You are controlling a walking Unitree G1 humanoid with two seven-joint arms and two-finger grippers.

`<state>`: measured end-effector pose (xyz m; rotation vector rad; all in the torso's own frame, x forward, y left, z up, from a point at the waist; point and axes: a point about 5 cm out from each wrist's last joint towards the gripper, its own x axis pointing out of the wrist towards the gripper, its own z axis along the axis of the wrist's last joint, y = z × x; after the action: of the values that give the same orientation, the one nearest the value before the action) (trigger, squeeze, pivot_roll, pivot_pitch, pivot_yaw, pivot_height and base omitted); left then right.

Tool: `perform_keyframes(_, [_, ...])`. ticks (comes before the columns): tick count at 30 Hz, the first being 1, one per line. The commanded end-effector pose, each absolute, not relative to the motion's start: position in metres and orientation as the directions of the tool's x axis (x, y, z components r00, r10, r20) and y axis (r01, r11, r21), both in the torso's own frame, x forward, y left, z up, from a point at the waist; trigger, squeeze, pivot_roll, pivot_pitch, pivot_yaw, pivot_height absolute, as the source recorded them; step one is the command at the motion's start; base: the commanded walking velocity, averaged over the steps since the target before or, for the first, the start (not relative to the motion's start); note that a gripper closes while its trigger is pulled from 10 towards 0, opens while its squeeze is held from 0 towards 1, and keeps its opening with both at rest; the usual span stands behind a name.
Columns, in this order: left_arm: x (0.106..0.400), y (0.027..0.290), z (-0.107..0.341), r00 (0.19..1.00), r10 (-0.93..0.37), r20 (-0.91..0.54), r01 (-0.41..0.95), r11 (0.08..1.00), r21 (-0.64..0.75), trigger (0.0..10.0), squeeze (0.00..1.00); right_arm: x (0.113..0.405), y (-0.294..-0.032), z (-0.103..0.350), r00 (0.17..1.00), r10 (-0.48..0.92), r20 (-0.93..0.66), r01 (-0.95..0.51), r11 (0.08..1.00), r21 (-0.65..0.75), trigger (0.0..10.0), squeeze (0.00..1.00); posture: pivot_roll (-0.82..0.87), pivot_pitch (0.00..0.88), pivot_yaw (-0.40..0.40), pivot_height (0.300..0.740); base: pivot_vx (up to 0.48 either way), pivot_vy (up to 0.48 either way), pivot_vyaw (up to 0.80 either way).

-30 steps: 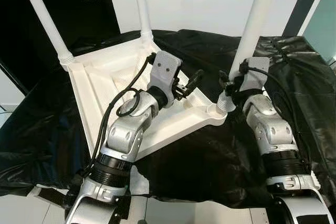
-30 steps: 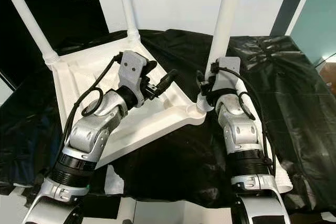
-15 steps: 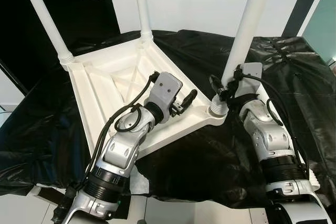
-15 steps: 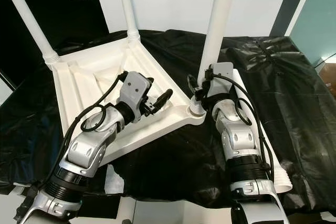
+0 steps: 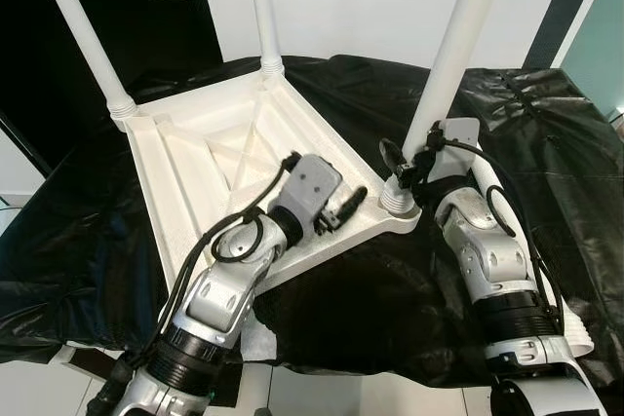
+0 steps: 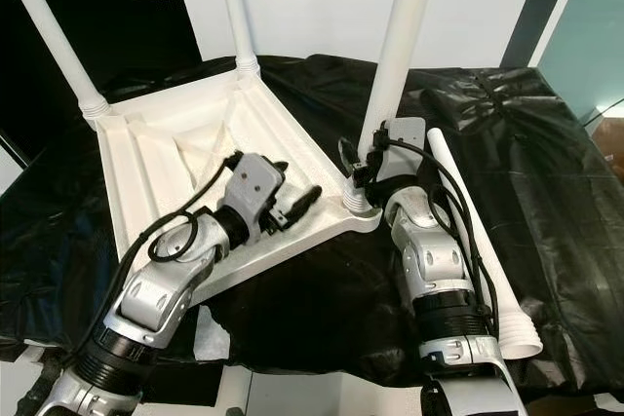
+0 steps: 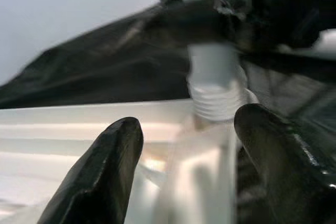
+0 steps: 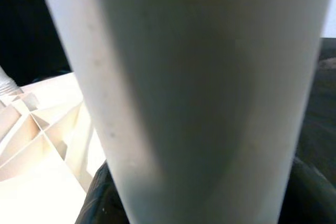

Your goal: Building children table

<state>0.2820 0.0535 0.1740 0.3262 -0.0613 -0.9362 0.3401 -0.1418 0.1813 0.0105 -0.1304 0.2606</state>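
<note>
Right gripper is closed around the base of the near-right table leg, which stands in its corner socket. Left gripper is held open over the near edge of the upturned white tabletop, resting on black sheeting. A loose leg is seen lying to the right.

Left pincer open, right pincer clamped, forearms raised.
</note>
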Motion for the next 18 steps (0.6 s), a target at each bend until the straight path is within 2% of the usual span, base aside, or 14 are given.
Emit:
perform_keyframes(1, [0.276,0.054,0.167,0.559,-0.818,-0.134,0.811,0.505,0.296,10.0,0.0,0.335,-0.143,0.18,0.965,0.231,0.126,-0.235,0.972,0.016,10.0,0.0,-0.01,0.0,-0.008,0.74,0.0,0.0,0.0])
perform_keyframes(9, [0.27,0.053,0.159,0.512,-0.837,-0.19,0.843,0.449,0.296,10.0,0.0,0.331,-0.148,0.17,0.978,0.184,0.098,-0.19,0.981,0.047,10.0,0.0,-0.02,0.001,0.001,0.74,0.0,0.0,0.0])
perform_keyframes(18, [0.272,0.055,0.157,0.532,-0.817,-0.22,0.833,0.459,0.309,10.0,0.0,0.337,-0.162,0.158,0.993,0.115,0.04,-0.119,0.982,0.148,10.0,0.0,-0.02,0.007,0.004,0.74,0.0,0.0,0.0])
